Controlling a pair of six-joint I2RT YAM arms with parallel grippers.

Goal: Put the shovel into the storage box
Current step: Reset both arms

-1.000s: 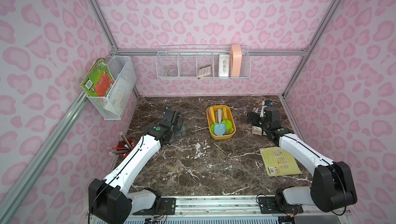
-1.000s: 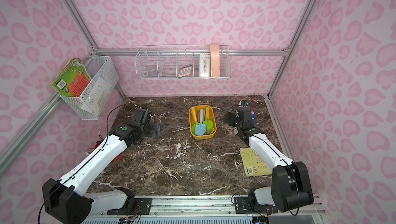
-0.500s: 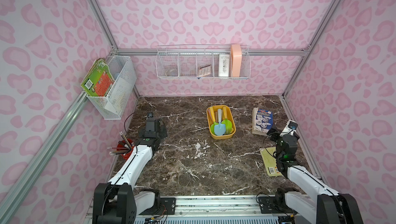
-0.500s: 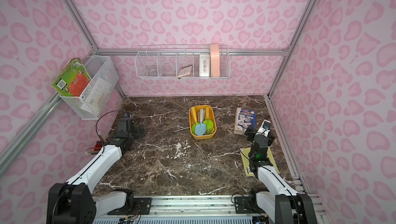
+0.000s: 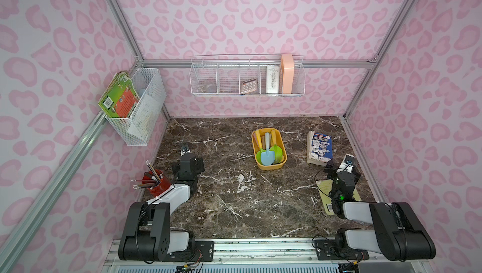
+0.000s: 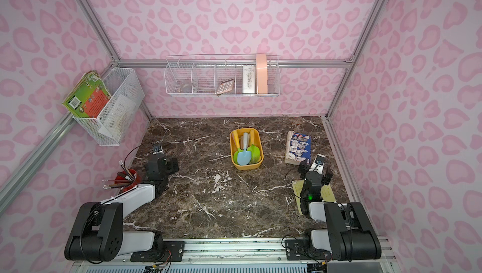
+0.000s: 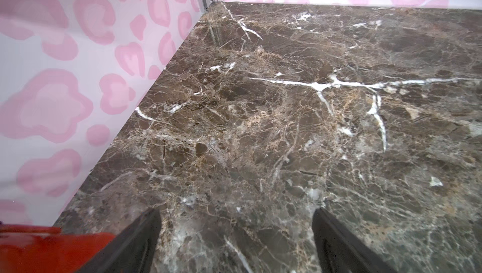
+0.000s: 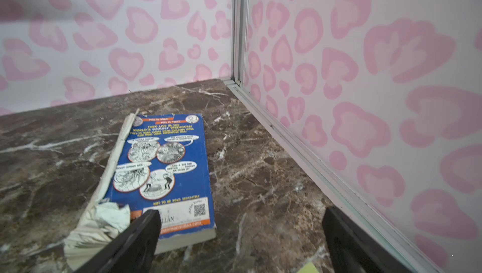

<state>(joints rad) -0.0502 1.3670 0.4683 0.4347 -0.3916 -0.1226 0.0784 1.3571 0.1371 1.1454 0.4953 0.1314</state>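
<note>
Tabletop [image 5: 234,206]: dark brown marble with white veins, pink-patterned walls on three sides. Left arm [image 5: 177,193] folded low near the left wall; right arm [image 5: 354,210] folded low near the right wall. Both are well apart from the centre. Long wire basket [image 5: 247,90] hangs on the back wall, smaller wire basket [image 5: 146,128] on the left wall. Storage box [image 5: 270,166], yellow-orange, stands mid-tabletop toward the back. Blue book [image 5: 320,147] lies flat to its right. Yellow booklet [image 5: 324,193] lies partly under the right arm. Red pencil cup [image 5: 156,183] stands just beside the left arm's wrist. Shovel [image 5: 266,157], blue blade and pale handle, lies inside the storage box between two green shovels [image 5: 277,151], blade toward the near end. Left jaws: spread, marble showing between them in the wrist view. Right jaws: spread, one finger [image 8: 138,240] overlapping the book's near corner in the wrist view; contact cannot be told.
</note>
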